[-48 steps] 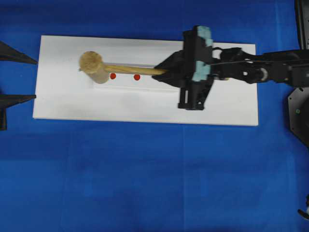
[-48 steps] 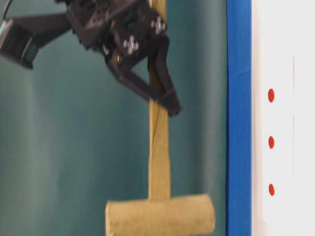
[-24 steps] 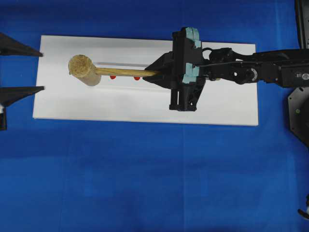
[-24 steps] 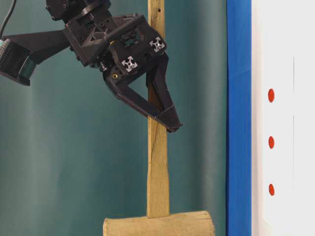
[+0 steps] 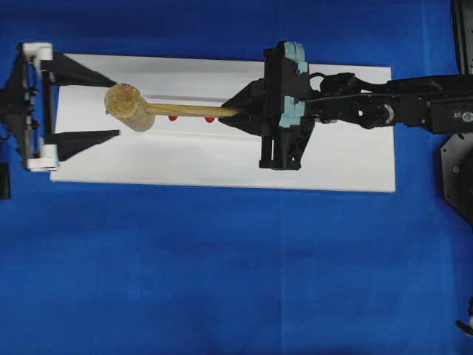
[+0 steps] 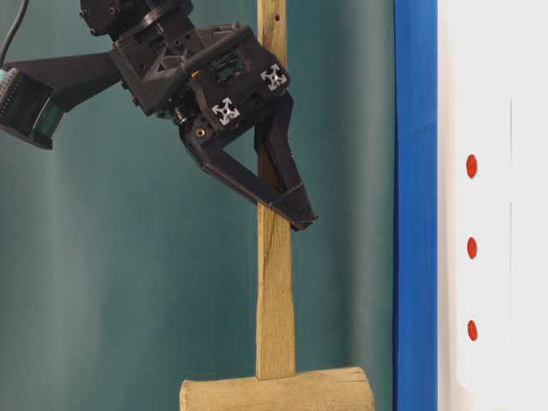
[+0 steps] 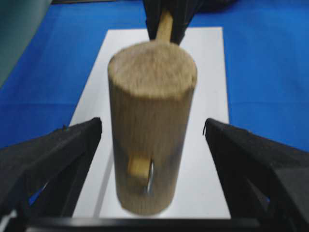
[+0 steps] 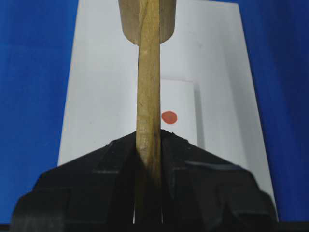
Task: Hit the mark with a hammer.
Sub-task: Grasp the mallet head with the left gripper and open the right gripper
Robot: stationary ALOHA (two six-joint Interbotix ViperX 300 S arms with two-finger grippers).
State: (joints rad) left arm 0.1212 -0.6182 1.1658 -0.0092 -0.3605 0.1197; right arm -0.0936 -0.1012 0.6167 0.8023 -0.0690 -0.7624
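Blue desk [image 5: 222,281], white board [image 5: 355,163]: right gripper [image 5: 240,112] clamps hammer [image 5: 129,107] handle; left gripper [image 5: 92,103] spread wide, flanking the head, untouching.

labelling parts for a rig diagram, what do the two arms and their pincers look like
Both are matte black. The right pincer has long tapering wedge fingers, a boxy frame with silver cross-shaped extrusion ends, a teal-edged block on the wrist, and thin black cables along the arm. The left pincer has the same pointed black fingers, with white brackets at the ends of its crossbar.
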